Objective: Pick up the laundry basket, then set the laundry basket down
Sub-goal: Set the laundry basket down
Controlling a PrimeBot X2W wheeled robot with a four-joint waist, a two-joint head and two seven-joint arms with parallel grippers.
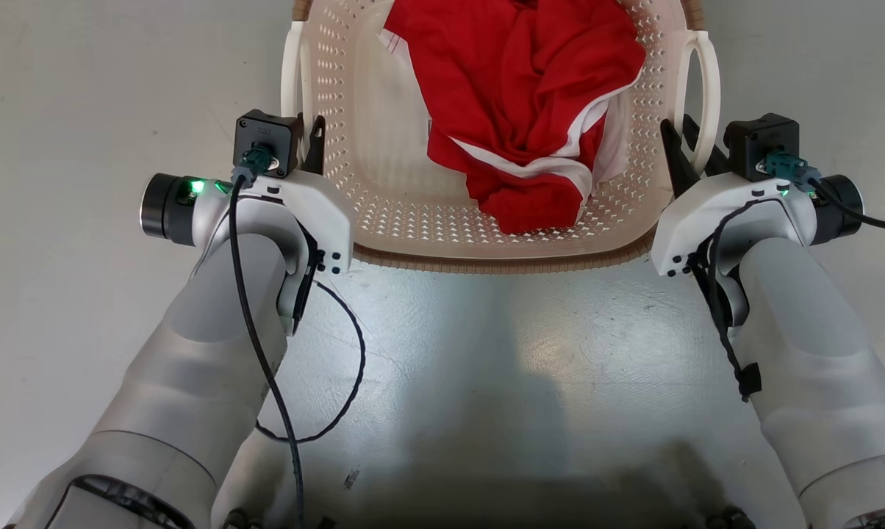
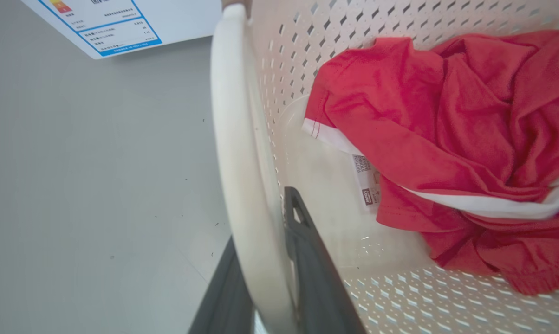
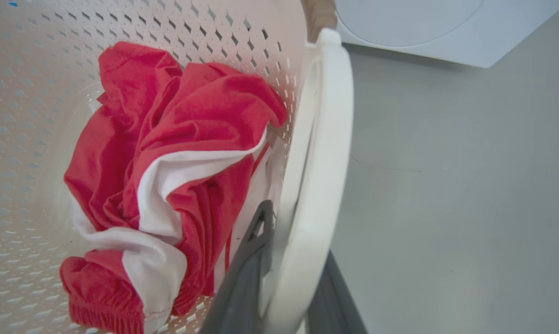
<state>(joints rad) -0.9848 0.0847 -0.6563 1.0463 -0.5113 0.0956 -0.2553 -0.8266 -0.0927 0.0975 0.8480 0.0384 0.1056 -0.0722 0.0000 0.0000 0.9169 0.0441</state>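
The laundry basket (image 1: 384,147), cream-white and perforated with a brown rim, lies between my two arms at the top of the head view. My left gripper (image 1: 312,143) is shut on its left loop handle (image 2: 242,162), with one dark finger (image 2: 307,250) inside the loop and the other outside. On the far side my right gripper (image 1: 689,150) is shut on the right loop handle (image 3: 321,162) in the same way, its inner finger (image 3: 251,260) against the basket wall. Whether the basket rests on the floor or hangs above it I cannot tell.
A crumpled red and white garment (image 1: 531,110) lies inside the basket. A white washing machine (image 3: 446,28) stands just beyond it, with a blue-edged label (image 2: 121,23) on its front. Pale grey floor (image 1: 486,382) spreads around me.
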